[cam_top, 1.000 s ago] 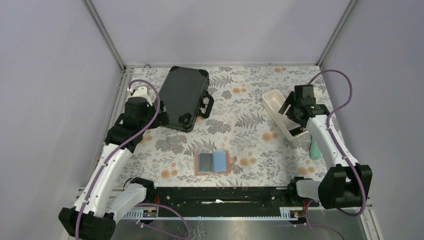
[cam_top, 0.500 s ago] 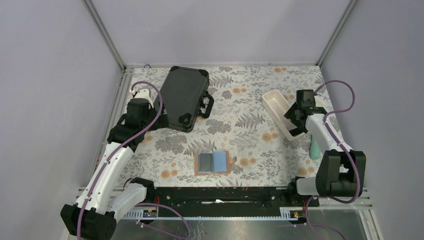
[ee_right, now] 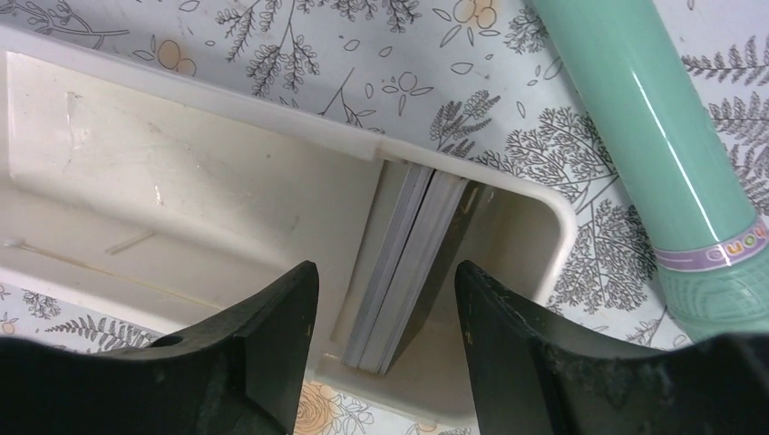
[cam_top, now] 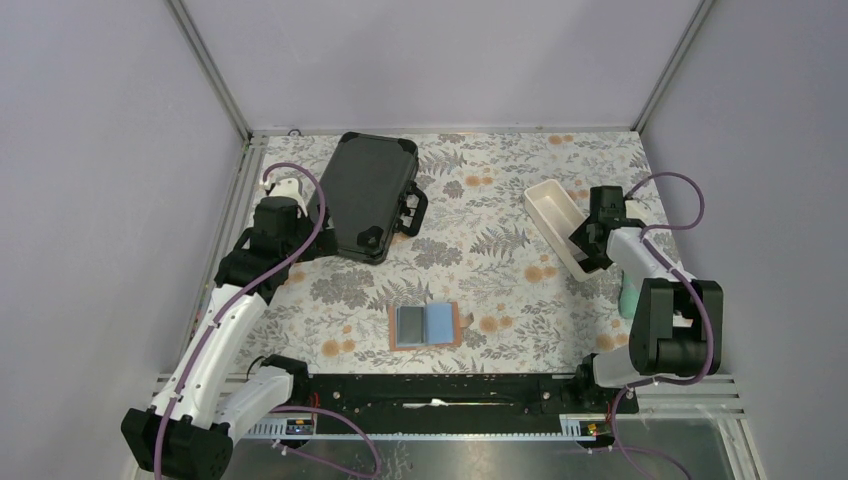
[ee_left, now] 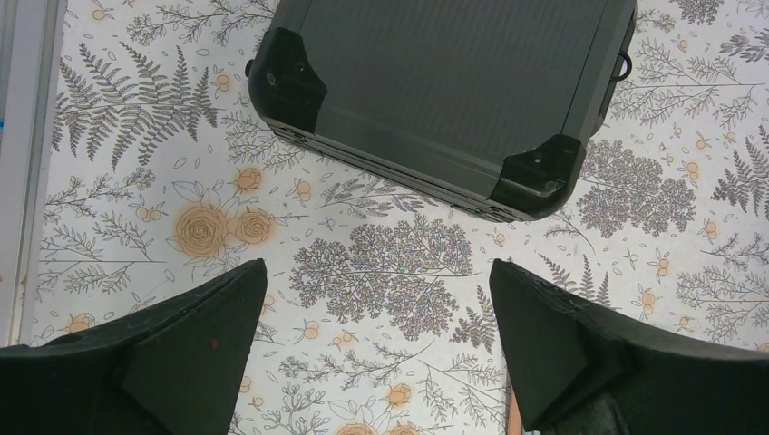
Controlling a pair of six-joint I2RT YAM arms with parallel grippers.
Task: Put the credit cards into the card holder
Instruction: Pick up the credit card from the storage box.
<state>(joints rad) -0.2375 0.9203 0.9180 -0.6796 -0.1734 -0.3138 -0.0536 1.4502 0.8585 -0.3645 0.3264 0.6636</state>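
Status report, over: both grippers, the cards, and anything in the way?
Left gripper open, near black case. Right gripper open, astride cards standing on edge in white tray. Wallet open mid-table. Nothing blocks tray-to-wallet path.

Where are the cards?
The cards stand on edge at the near end of the white tray, on the right in the top view, inside the open right gripper.
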